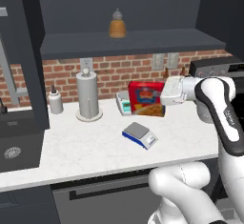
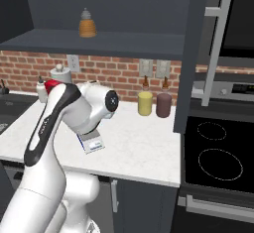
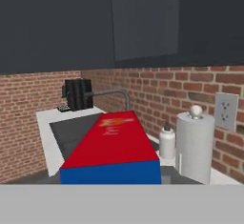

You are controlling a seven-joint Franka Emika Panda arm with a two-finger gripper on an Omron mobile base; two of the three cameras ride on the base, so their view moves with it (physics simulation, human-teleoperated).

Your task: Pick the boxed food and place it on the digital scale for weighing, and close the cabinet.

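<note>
The boxed food point(image 1: 145, 99), red with a yellow-orange picture, is held upright in the air above the counter. My gripper point(image 1: 161, 96) reaches in from the right and is shut on the box's right side, with the fingertips hidden by the box. The hand view looks along the box's red top point(image 3: 112, 142) with its blue near edge. A red corner of the box point(image 2: 51, 84) peeks out behind the arm, and the blue scale point(image 2: 91, 142) lies below the wrist. The dark cabinet door point(image 2: 196, 53) with its silver handle point(image 2: 214, 48) stands open; the other door point(image 1: 24, 51) is open too.
An amber bottle point(image 1: 117, 24) sits on the cabinet shelf. A white scale with green front point(image 1: 125, 103), a paper towel holder point(image 1: 88, 96) and a white bottle point(image 1: 55, 100) line the brick wall. The sink point(image 1: 14, 142) lies left. Yellow and maroon canisters point(image 2: 145, 103) stand beside the stove point(image 2: 218, 157).
</note>
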